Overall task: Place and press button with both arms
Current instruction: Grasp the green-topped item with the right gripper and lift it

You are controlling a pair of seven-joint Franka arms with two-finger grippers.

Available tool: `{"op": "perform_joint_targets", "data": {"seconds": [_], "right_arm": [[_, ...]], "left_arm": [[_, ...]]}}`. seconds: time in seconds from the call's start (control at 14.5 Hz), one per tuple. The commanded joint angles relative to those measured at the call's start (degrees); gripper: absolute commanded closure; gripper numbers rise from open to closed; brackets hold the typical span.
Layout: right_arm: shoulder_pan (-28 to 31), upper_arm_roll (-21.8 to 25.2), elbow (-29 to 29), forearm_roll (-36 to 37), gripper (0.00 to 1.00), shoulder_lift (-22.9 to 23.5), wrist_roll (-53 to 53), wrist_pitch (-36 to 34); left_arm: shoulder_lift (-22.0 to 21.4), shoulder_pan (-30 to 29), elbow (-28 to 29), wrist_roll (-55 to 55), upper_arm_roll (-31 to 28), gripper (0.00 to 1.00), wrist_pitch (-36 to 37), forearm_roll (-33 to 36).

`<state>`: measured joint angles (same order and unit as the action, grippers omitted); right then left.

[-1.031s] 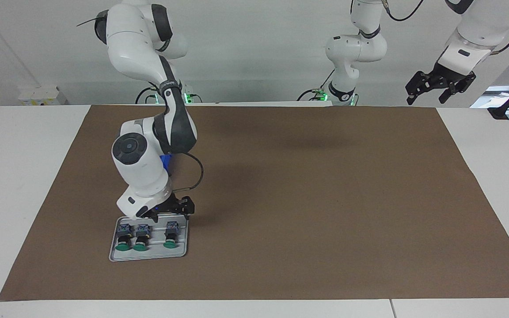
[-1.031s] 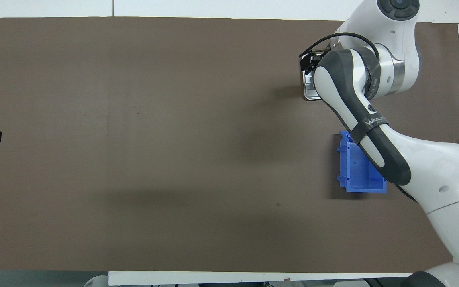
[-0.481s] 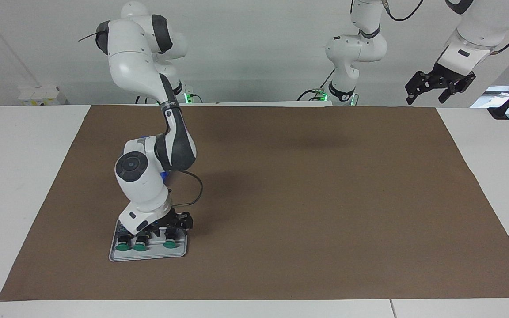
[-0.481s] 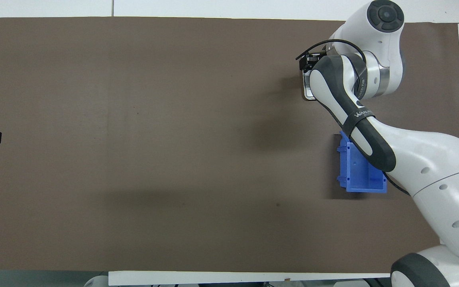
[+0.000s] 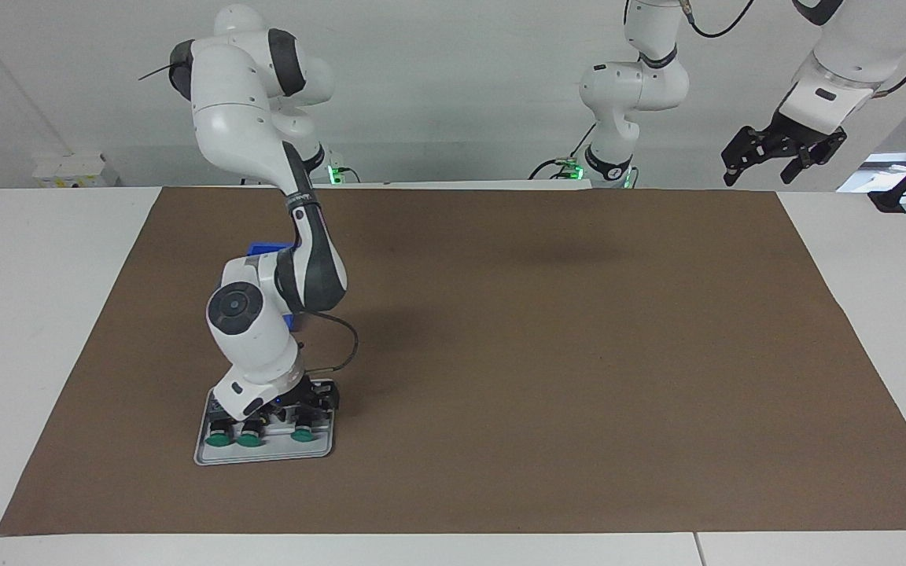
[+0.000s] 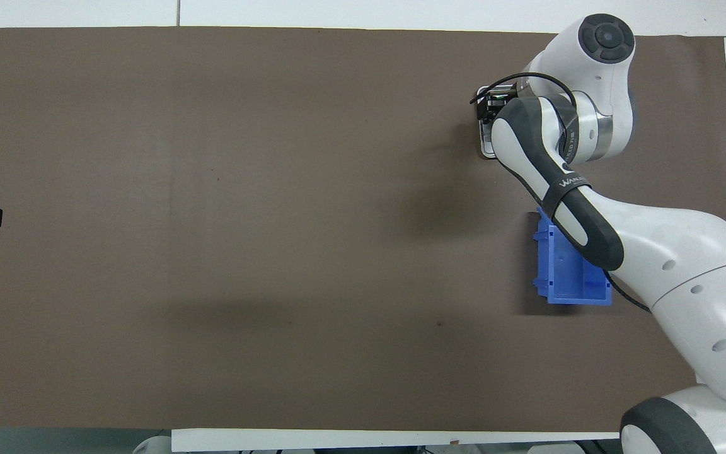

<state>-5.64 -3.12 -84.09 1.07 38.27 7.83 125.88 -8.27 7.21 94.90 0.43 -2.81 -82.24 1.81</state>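
Three green-capped buttons lie in a grey tray [image 5: 264, 454] toward the right arm's end of the table. Two lie close together [image 5: 218, 440] [image 5: 248, 440]. The third button [image 5: 302, 433] lies apart, toward the table's middle. My right gripper [image 5: 307, 402] is down in the tray over the third button's body, its fingers spread on either side. In the overhead view the right arm covers the buttons and only the tray's edge [image 6: 483, 149] shows. My left gripper [image 5: 783, 153] waits open, high over the left arm's end of the table.
A blue plastic bin [image 6: 568, 271] stands on the brown mat nearer to the robots than the tray, partly under the right arm; its rim [image 5: 268, 249] shows in the facing view. White tabletop borders the mat [image 5: 547, 354].
My right gripper has come down from just above the tray's near edge onto the third button. The right arm's elbow has moved nearer to the tray. The left arm has not moved.
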Motion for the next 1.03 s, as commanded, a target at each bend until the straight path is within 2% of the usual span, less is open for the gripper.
{"op": "perform_joint_targets", "data": {"seconds": [0.0,0.14,0.27,0.34,0.48,0.69,0.96], "right_arm": [[0.7,-0.6,-1.7,0.7,0.26,-0.7,-0.1,0.9],[0.6,-0.6,-1.5,0.7,0.53,-0.8,-0.1,0.0],[0.2,-0.6,-0.6,1.3,0.89,-1.0,0.0,-2.5],[-0.2,-0.6,0.1,1.9,1.0,-1.7,0.0,-3.4],[-0.3,-0.6,0.8,2.5,1.0,-3.9,0.0,-6.8],[-3.0,-0.7,2.6,1.7,1.0,-7.4,2.4,-15.6],[-9.9,-0.8,2.3,1.5,1.0,-12.0,19.5,-25.3]], "left_arm": [[-1.4,-0.3,1.4,0.1,0.2,0.0,0.0,1.0],[-1.4,-0.3,1.4,0.1,0.2,0.0,0.0,1.0],[-1.4,-0.3,1.4,0.0,0.2,0.0,-0.1,1.0],[-1.4,-0.3,1.4,0.0,0.2,0.0,-0.1,1.0],[-1.4,-0.3,1.4,0.0,0.2,0.0,-0.2,1.0],[-1.4,-0.3,1.4,0.0,0.2,0.0,-0.2,1.0],[-1.4,-0.3,1.4,0.0,0.2,0.0,-0.2,1.0]]}}
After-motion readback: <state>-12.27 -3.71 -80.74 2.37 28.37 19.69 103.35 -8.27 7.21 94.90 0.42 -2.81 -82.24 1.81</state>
